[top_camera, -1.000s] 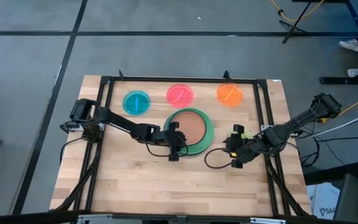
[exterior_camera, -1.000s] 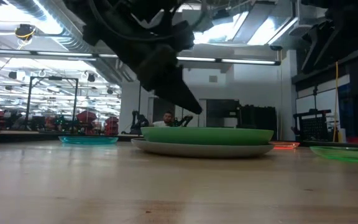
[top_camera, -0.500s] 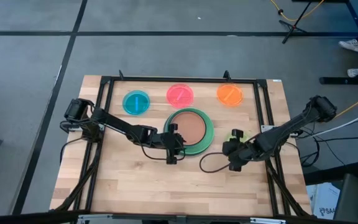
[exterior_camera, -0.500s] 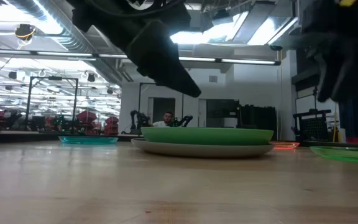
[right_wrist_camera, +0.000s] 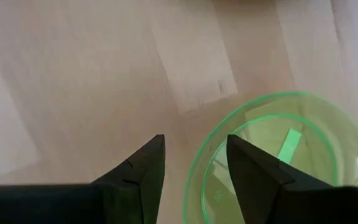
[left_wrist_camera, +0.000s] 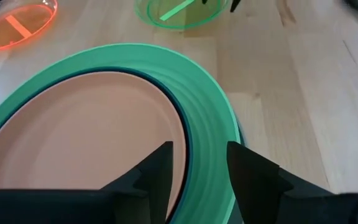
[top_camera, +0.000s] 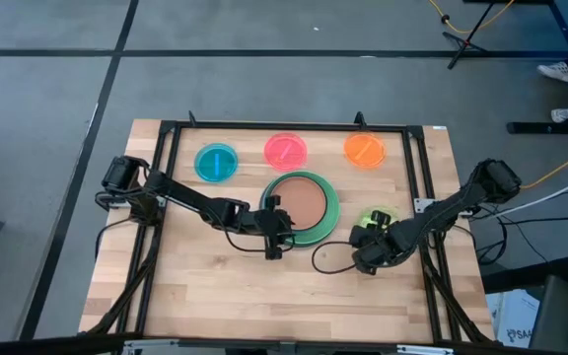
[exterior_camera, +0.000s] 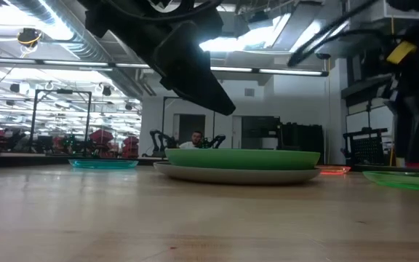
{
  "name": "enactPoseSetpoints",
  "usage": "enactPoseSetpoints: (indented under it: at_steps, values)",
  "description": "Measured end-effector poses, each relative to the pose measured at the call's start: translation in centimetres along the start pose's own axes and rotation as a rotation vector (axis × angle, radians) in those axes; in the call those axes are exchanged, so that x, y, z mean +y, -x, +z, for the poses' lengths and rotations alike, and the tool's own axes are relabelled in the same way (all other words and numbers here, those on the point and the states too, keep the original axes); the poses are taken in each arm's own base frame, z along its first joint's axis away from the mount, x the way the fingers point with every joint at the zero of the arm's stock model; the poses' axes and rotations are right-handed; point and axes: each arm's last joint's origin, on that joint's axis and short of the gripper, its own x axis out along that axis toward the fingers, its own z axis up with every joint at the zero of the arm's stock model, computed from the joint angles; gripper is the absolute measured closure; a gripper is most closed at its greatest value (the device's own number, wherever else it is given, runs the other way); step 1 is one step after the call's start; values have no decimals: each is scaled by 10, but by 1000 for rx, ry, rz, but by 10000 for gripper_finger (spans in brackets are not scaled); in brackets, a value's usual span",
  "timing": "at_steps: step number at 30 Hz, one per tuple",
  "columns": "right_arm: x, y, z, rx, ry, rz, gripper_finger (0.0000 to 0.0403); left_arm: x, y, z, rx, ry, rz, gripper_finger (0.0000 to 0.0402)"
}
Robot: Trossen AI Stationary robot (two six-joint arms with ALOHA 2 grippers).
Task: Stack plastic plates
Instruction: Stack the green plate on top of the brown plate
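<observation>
The stack sits mid-worktop (top_camera: 215, 286): a brown plate (top_camera: 304, 204) nested in a dark teal one, whose rim shows as a thin ring in the left wrist view, inside the mint plate (top_camera: 330, 209); the low view shows a grey plate (exterior_camera: 195, 173) beneath them. Going from largest to smallest like this looks deliberate, so each plate seats inside the last. Along the far edge the blue plate (top_camera: 216, 162), pink plate (top_camera: 285, 150) and orange plate (top_camera: 364, 149) lie apart in a row, not yet stacked. The left claw (top_camera: 275, 233) hovers at the near rim of the stack, fingers slightly parted and empty, probably just clear of the brown plate. The right claw (top_camera: 364, 248) hangs over the near edge of the lime plate (top_camera: 377, 219), fingers parted around nothing, seemingly lining up on its rim for a pick, which would be the next small plate for the pile. No brand, label or readable writing shows on any plate; only a moulded bar crosses each small plate's centre.
</observation>
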Motion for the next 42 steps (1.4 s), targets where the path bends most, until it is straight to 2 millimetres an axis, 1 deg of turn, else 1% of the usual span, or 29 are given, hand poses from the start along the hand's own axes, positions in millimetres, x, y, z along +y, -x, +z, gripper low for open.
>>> enactPoseSetpoints:
  at_steps: [6,13,20,22,26,29,33,38,42]
  values:
    - [4,-16,0,27,-36,-73,239,0,0,0,5,1,-5,255]
    - [-3,-36,8,71,-110,-166,240,0,0,0,5,3,-5,254]
    - [-3,-42,10,90,-109,-188,244,0,0,0,5,4,-5,254]
    - [-3,-42,10,90,-108,-188,256,0,0,-1,6,4,-5,254]
    - [-3,-43,10,92,-97,-186,300,0,0,-1,8,4,-16,254]
    - [-3,-43,10,97,-48,-183,333,-1,0,-1,11,3,-33,254]
    - [-3,-43,9,112,54,-183,365,-1,0,-1,11,3,-35,254]
    - [-5,-44,7,131,112,-194,397,-1,0,-1,11,3,-35,254]
    - [-7,-43,6,149,178,-214,400,-1,0,-1,14,2,-34,254]
